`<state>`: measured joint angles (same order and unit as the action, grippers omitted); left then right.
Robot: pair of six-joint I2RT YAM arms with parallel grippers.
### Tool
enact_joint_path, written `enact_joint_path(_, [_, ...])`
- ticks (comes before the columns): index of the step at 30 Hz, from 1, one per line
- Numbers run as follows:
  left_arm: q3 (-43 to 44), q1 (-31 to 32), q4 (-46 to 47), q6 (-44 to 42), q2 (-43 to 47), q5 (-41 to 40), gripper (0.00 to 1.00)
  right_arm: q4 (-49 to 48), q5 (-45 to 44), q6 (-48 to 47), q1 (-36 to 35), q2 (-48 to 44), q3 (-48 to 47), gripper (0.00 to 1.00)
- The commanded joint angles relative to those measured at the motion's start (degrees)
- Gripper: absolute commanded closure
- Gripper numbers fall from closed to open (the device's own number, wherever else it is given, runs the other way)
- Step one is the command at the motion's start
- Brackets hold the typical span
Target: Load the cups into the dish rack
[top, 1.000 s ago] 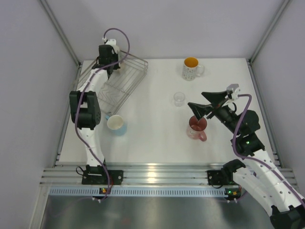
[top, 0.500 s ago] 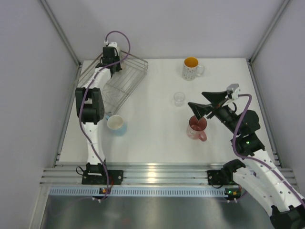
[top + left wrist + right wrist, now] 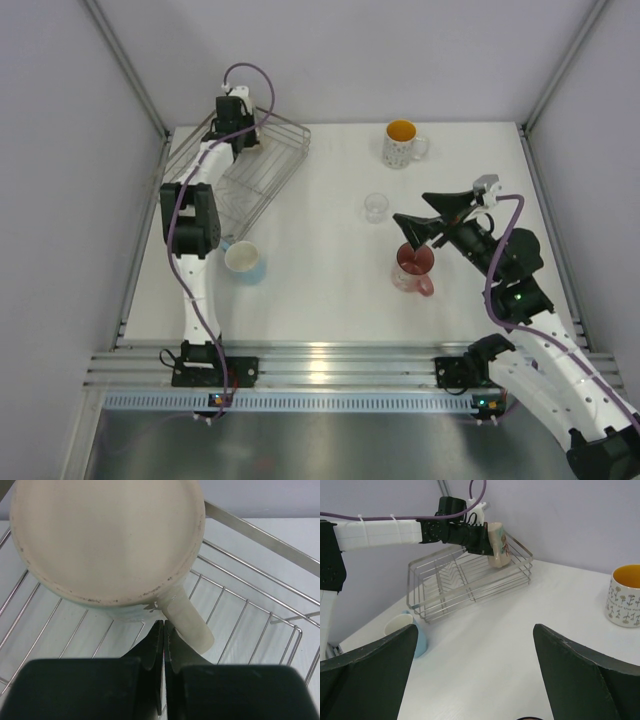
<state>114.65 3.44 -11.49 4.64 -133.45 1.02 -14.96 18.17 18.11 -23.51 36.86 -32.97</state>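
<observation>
The cream mug (image 3: 107, 540) stands upside down and a little tilted at the far corner of the silver wire dish rack (image 3: 262, 185); it also shows in the right wrist view (image 3: 498, 545). My left gripper (image 3: 164, 625) is shut, jaws pressed together with nothing visible between them. Its tips touch the mug where the handle joins, and the handle lies along the right finger. My right gripper (image 3: 410, 208) is open and empty, high above the pink-red mug (image 3: 412, 270). The white dotted mug (image 3: 402, 143), one clear glass (image 3: 375, 207) and the light blue cup (image 3: 245, 262) stand on the table.
The rack (image 3: 445, 587) sits at the table's far left corner, next to the left wall. The blue cup (image 3: 400, 621) stands just in front of the rack's near end. The dotted mug (image 3: 625, 595) is at the far right.
My left arm has reached a little farther down over the rack's far end. The right arm and the cups on the table have not moved.
</observation>
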Motion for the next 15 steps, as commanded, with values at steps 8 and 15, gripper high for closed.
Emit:
enact_joint_path(8, [-3.11,0.07,5.07,1.33,5.30,-5.32,1.00,0.98,-0.25,1.75,-0.84,-1.09,-2.62,0.01])
enact_joint_path(15, [-9.17,0.34,8.05,-0.86,12.23,-1.29,1.00,1.95,-0.33,3.60,-0.84,-1.27,-3.32,0.01])
